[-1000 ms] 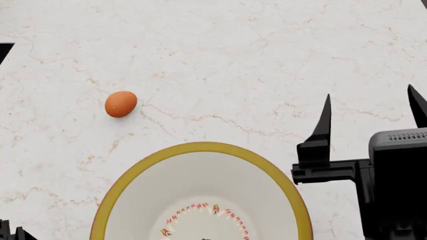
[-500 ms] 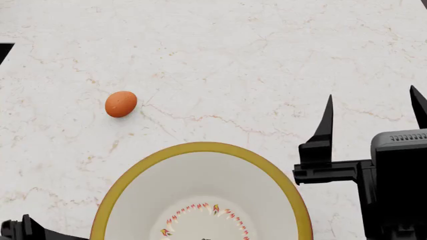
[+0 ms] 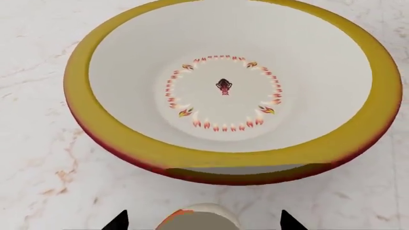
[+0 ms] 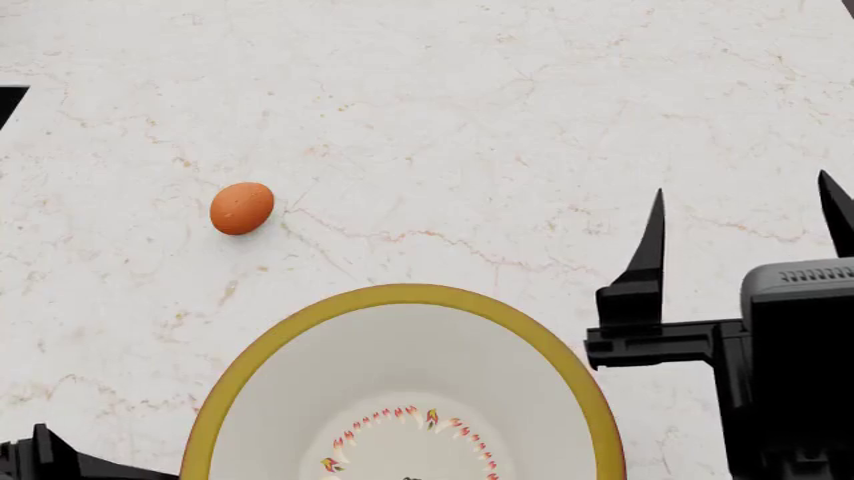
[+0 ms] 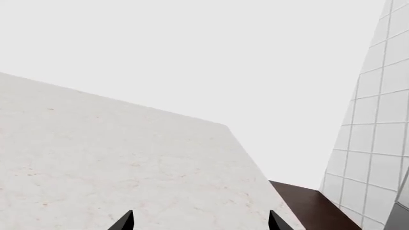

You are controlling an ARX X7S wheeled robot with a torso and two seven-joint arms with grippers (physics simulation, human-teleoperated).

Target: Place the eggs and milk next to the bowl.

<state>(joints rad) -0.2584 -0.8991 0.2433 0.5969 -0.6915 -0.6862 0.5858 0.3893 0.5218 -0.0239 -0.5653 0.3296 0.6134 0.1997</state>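
While the milk is in none of the three views (its whereabouts cannot be told), the entry covers what shows. Eggs: one counted, an orange-brown egg lying on the marble table, beyond the bowl toward the robot's left, near its mustard rim but not touching it; the second egg is not identified. Bowl: one, upright, with nothing in it. Grippers: two. Right gripper: released, its fingers spread wide over bare marble just beside the bowl's right side, holding nothing. Left gripper: low at the bowl's near-left side, its fingertips likewise well apart and grasping nothing. Unidentified: one pale rounded thing with an orange-red edge, seen between those tips at the edge of the left wrist view, narrower than the gap; what it is cannot be told. Step in hand, by judgement: fetching the remaining items, since the visible egg already lies fairly close to the bowl. Handling note: if that egg is moved closer, the left arm has the nearer reach. Keep the jaws spread on approach, straddle the egg across its narrow waist, close softly (a smooth oval rolls and squirts out readily), lift clear of the rim, and set it down just beside the bowl without nudging it.
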